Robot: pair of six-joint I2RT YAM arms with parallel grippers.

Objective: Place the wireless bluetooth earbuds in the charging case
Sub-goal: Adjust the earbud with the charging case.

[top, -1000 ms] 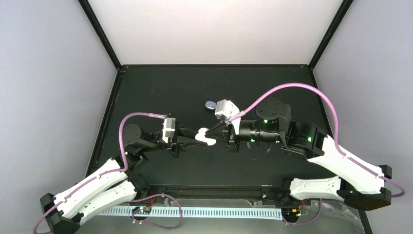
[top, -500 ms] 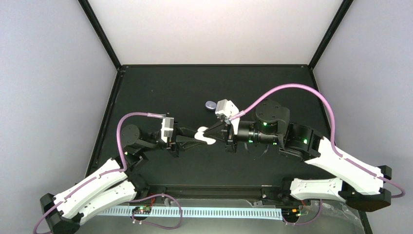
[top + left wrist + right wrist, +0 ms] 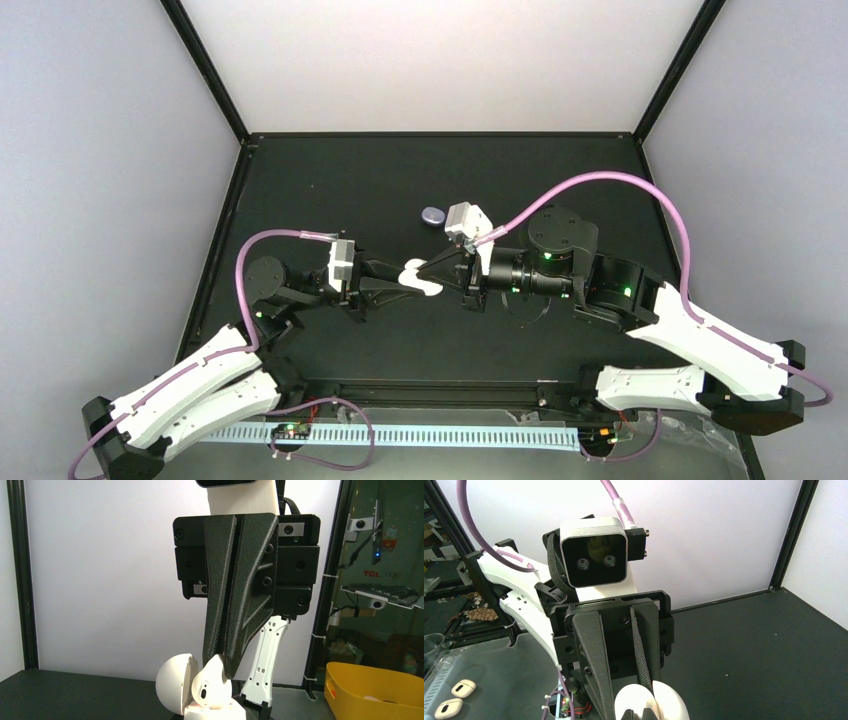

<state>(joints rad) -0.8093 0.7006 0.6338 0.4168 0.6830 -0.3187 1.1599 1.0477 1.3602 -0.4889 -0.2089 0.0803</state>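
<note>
Now my left pincer [image 3: 400,279] pinches one white case [image 3: 420,279]; my right pincer [image 3: 226,669], pressed together, touches one bud [image 3: 210,678]. One purple case [image 3: 433,214] sits farther back. A label [image 3: 370,573] says TCL.

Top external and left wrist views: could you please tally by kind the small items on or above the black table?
White charging case: 1
White earbud: 1
Purple rounded item: 1
Total: 3

Left arm [image 3: 190,375] and right arm [image 3: 700,335] stretched inward, left fingers [image 3: 388,274] clamped, right fingers [image 3: 446,266] pressed shut, tips facing
</note>
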